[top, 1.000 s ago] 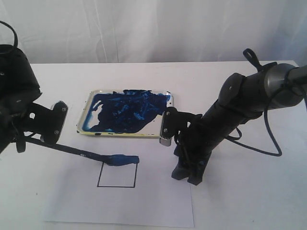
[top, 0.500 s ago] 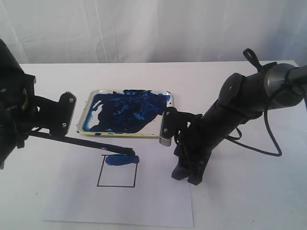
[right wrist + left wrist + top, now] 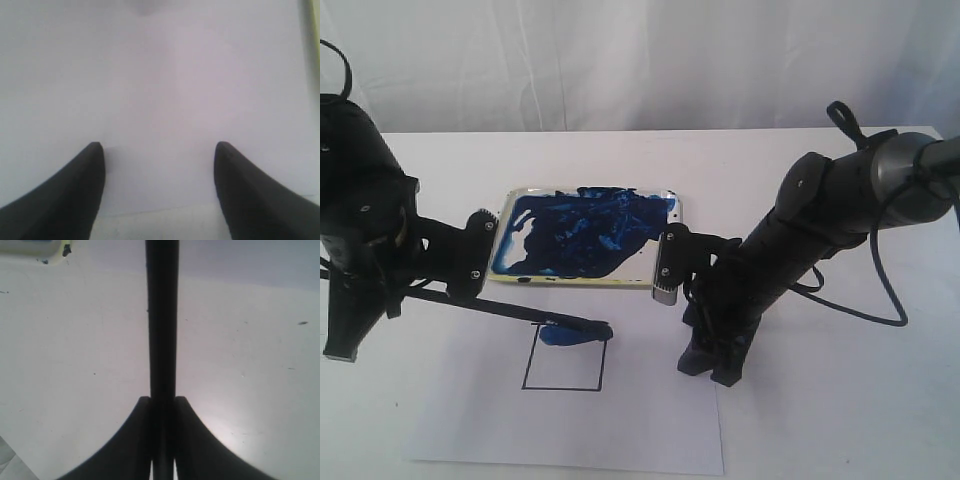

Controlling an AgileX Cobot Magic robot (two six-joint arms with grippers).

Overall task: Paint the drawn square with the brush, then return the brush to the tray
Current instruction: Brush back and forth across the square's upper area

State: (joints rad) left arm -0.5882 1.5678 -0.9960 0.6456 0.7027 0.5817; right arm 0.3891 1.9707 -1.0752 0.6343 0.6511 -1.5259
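White curtain (image 3: pixel 640 60) hangs behind a white table (image 3: pixel 840 430), and a white paper sheet (image 3: pixel 650 435) lies on the near part of it. On that sheet sits the drawn square (image 3: pixel 564 368). Its inside is mostly bare white, with one short streak of blue paint (image 3: pixel 570 334) along the edge that faces the tray (image 3: pixel 535 189). The tray rests on the table just beyond the sheet, and its floor is thickly smeared with dark blue.

The left gripper (image 3: pixel 162 404) is clamped on the brush (image 3: pixel 520 311). In the left wrist view both dark fingers (image 3: pixel 135 440) press against the thin black handle, which runs straight out between them. In the exterior view the brush slants low from the left arm across the sheet, and its stained tip lies over the blue streak at the square's far right corner. Whether the bristles touch the paper cannot be told.

The right gripper (image 3: pixel 160 147) points down at the sheet's right margin, to the right of the square and near the tray's closest right corner. Its jaws stand wide apart, with only white surface between them and nothing held.
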